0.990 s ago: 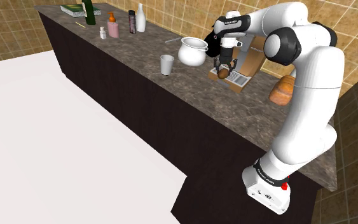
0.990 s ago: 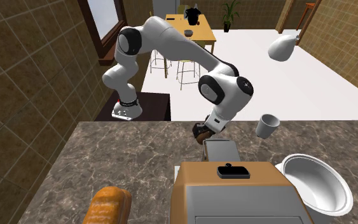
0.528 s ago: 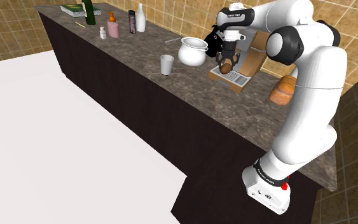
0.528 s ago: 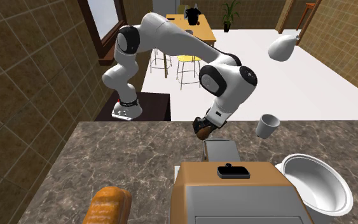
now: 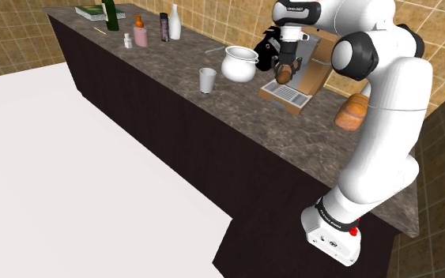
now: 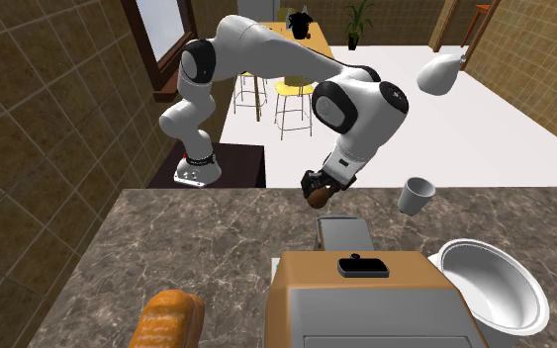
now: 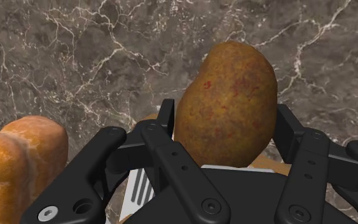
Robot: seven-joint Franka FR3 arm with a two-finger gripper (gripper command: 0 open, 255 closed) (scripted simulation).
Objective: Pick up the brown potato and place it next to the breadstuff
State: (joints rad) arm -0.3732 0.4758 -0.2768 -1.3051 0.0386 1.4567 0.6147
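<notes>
1. Clamping the potato (image 7: pixel 225 102) on both sides, the gripper's (image 7: pixel 227 118) fingers hold it clear of the counter (image 5: pixel 173 91), above the coffee machine's (image 5: pixel 314 73) drip tray (image 5: pixel 288 95).
2. In the shoulder view, the bread (image 5: pixel 352 110) lies at 4 o'clock from the potato, past the machine's corner.
3. A white pot (image 5: pixel 239 63) stands at 9 o'clock and a cup (image 5: pixel 207 80) near 8 o'clock. The pot's inside shows plain white, and the cup's contents cannot be told.

You see the potato (image 7: pixel 228 102) clasped in the gripper (image 5: pixel 284 72), above the counter (image 5: pixel 165 67), over the machine (image 5: pixel 314 77). In the shoulder view, the bread loaf (image 5: pixel 352 110) lies right of it; pot (image 5: pixel 239 63) and cup (image 5: pixel 207 80) stand left.
</notes>
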